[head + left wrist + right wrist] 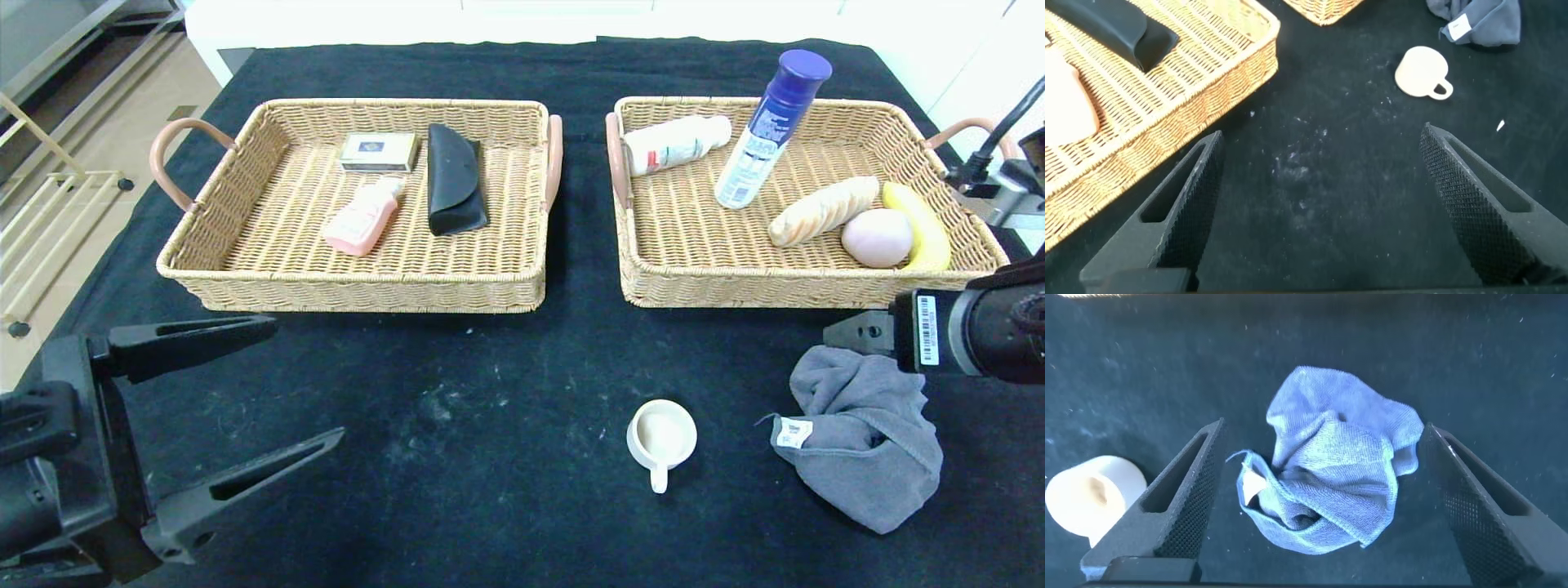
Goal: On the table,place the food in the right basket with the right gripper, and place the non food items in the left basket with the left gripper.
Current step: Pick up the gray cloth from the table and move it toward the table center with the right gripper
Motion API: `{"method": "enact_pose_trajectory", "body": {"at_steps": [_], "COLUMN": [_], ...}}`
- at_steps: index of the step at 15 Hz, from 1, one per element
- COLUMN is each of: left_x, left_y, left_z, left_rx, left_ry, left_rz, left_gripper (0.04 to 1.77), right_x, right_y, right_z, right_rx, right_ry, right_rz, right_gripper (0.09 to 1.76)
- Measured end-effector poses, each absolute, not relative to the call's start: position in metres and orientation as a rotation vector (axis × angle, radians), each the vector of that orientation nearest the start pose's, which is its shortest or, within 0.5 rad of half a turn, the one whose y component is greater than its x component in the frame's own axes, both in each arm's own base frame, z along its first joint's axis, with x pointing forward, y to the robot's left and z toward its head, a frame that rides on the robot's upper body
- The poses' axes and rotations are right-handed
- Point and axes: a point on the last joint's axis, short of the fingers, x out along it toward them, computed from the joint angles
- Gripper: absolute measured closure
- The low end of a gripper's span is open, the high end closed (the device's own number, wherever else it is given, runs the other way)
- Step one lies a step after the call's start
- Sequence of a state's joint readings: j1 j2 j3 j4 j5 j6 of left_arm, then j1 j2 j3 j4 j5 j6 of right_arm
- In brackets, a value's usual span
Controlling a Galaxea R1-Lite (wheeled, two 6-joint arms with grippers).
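Note:
On the black table lie a crumpled grey cloth (865, 441) and a white cup (661, 437). My right gripper (1324, 425) hovers above the cloth (1331, 482), open, one finger on each side and not touching it. Down at the near left, my left gripper (306, 382) is open over bare table, empty. The left basket (351, 282) holds a small box (380, 152), a black case (454, 178) and a pink bottle (363, 216). The right basket (775, 286) holds bread (823, 211), a banana (922, 229), a pale round item (876, 237), a white bottle (678, 143) and a blue-capped can (771, 131).
In the left wrist view the left basket's corner (1167, 106) is close beside one finger, with the cup (1421, 69) farther off. The cup (1094, 494) sits just outside the right gripper's fingers. A metal rack (49, 188) stands off the table's left edge.

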State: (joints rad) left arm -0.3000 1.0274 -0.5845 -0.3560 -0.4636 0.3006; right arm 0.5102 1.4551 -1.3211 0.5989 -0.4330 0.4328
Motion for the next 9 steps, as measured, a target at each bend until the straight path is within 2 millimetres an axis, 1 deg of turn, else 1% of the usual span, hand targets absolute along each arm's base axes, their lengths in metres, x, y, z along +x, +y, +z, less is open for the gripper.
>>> {"method": "enact_pose_trajectory", "body": {"at_steps": [3, 9], "left_x": [0.126, 0.125], "left_y": [-0.05, -0.05], "left_z": [0.241, 0.241], "left_rx": [0.278, 0.28], "left_ry": [-0.026, -0.026], "left_rz": [-0.772, -0.774], "left_gripper": [0.09, 0.09], "right_x": [0.2, 0.204], "right_y": [0.101, 0.104], "right_z": [0.274, 0.246], "right_rx": [0.104, 0.113], "right_ry": [0.677, 0.749], "right_rz": [-0.086, -0.115], "right_gripper": [0.15, 0.15]}}
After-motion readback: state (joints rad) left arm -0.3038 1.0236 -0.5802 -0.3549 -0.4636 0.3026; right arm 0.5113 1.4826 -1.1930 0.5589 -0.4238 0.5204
